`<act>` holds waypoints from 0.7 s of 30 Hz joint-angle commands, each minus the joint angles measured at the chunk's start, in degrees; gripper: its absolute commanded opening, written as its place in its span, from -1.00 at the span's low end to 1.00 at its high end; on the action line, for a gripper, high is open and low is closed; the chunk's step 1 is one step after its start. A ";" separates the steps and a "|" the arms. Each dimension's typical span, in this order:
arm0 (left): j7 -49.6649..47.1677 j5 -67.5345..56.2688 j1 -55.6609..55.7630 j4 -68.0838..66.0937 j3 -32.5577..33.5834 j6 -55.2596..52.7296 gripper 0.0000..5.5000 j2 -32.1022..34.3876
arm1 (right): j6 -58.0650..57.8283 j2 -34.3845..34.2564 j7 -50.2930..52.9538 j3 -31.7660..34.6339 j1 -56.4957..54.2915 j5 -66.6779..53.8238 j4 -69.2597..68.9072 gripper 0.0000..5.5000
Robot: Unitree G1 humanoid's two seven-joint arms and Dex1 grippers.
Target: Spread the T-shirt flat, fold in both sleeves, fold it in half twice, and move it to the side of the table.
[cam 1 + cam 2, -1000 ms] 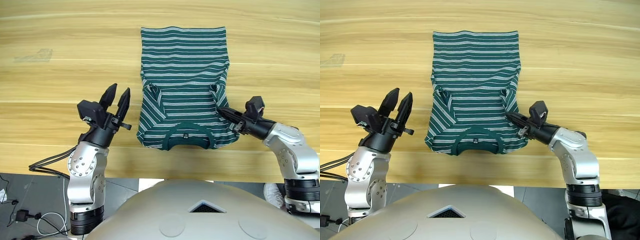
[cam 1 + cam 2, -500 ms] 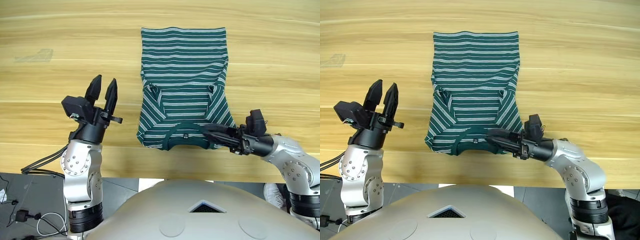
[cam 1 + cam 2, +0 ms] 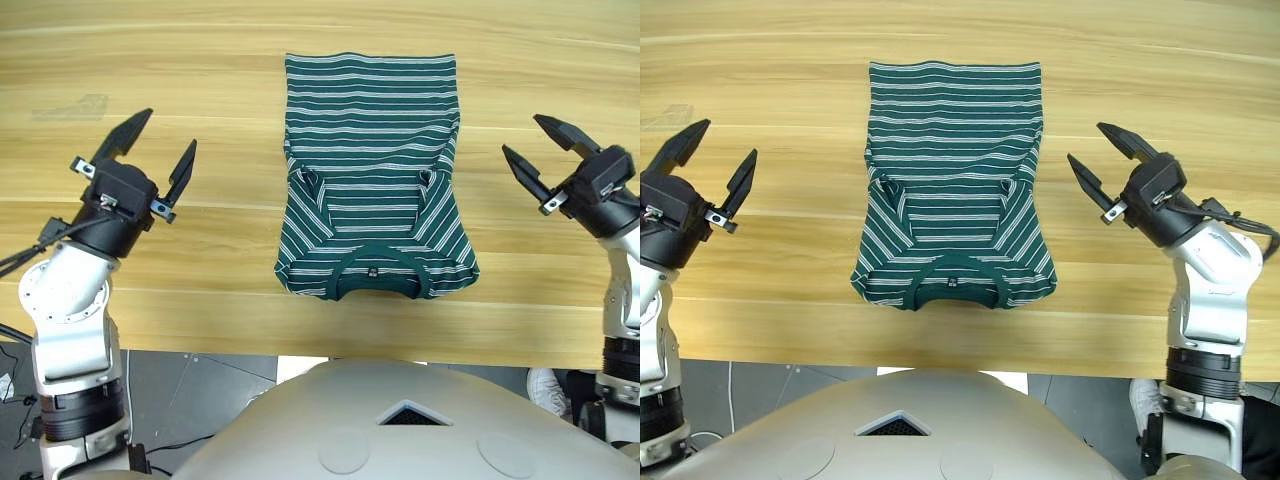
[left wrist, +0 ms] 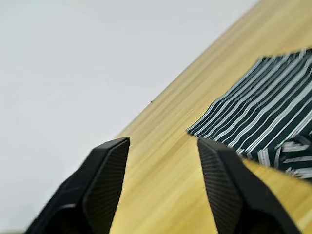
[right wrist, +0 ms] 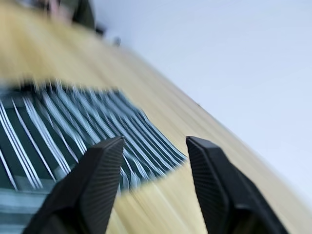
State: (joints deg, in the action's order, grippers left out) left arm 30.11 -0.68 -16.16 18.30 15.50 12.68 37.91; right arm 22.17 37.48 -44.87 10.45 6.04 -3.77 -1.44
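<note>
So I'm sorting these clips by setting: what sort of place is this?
Probably a lab or test room, not a home: a long wooden table by a plain white wall, and one striped T-shirt laid out between the open left gripper and right gripper.

From the head: look steeply down on the whole T-shirt (image 3: 370, 175), twice over, slightly offset sideways. From each wrist: skim low over the table (image 4: 161, 161) beside the T-shirt, catching its hem corner and a pale wall (image 4: 73, 58) beyond.
</note>
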 commanded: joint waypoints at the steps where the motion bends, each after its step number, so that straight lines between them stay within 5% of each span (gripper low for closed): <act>1: 1.48 13.25 1.24 -7.64 -5.48 13.87 -0.05 7.09 | 16.02 8.49 2.29 -2.30 -7.04 11.87 15.00 0.10; 11: -4.07 37.02 -4.42 -16.18 -8.35 41.02 -0.05 20.15 | 34.00 17.53 3.02 -13.75 -6.31 23.89 26.64 0.16; 21: -9.83 46.79 3.34 -22.78 -19.34 45.70 -0.05 17.82 | 34.31 17.04 1.84 -23.09 -2.50 23.34 22.92 0.16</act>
State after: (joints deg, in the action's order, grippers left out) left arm 20.25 44.08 -14.74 -3.06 -1.39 57.96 55.90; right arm 57.15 54.81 -41.34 -9.78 0.99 18.99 22.74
